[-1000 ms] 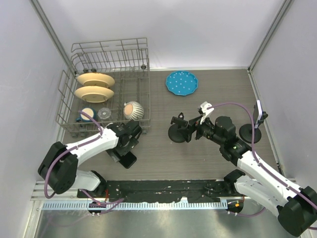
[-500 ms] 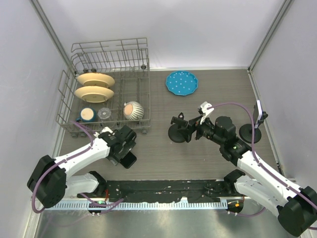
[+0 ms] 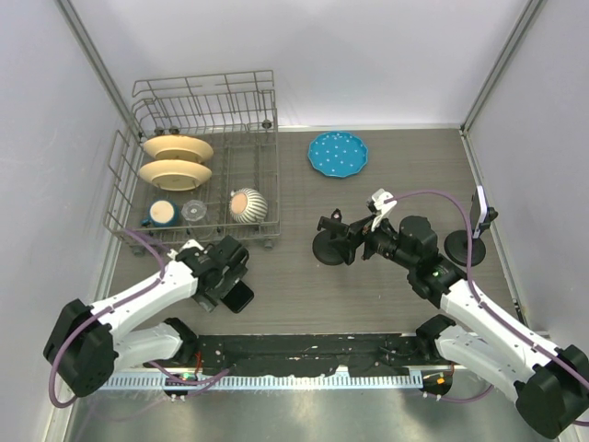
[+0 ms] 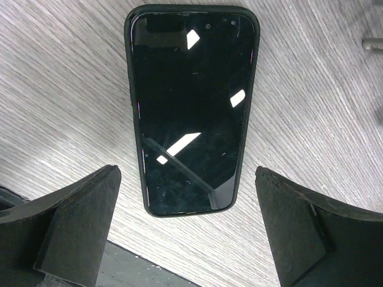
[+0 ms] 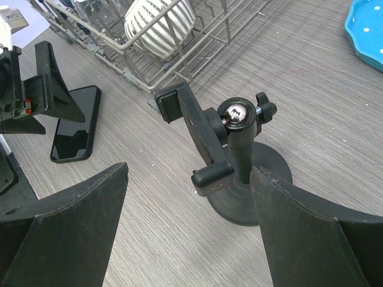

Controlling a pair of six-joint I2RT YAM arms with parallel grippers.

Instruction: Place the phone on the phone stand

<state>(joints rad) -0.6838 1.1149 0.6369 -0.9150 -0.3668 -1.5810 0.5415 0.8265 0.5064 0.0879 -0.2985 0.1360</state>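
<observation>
A black phone (image 3: 242, 296) lies flat, screen up, on the wood-grain table near the front edge. In the left wrist view the phone (image 4: 191, 107) lies lengthwise, its near end level with my fingertips. My left gripper (image 3: 228, 280) is open over the phone's end (image 4: 187, 172) and holds nothing. The black phone stand (image 3: 331, 245), with a round base, ball joint and clamp arm, stands mid-table. My right gripper (image 3: 355, 241) is open and empty, its jaws wide on either side of the stand (image 5: 239, 155), apart from it (image 5: 188, 168). The phone also shows in the right wrist view (image 5: 75, 125).
A wire dish rack (image 3: 198, 92) with plates, cups and a striped bowl (image 3: 247, 204) stands at the back left, close behind the phone. A blue plate (image 3: 338, 153) lies at the back. A second stand (image 3: 465, 242) holding a small white device is at the right. A black mat (image 3: 304, 350) lines the front edge.
My left arm has swung back and to the left, and its gripper has barely moved, staying over the phone's end. The right arm, the stand and the phone have not moved.
</observation>
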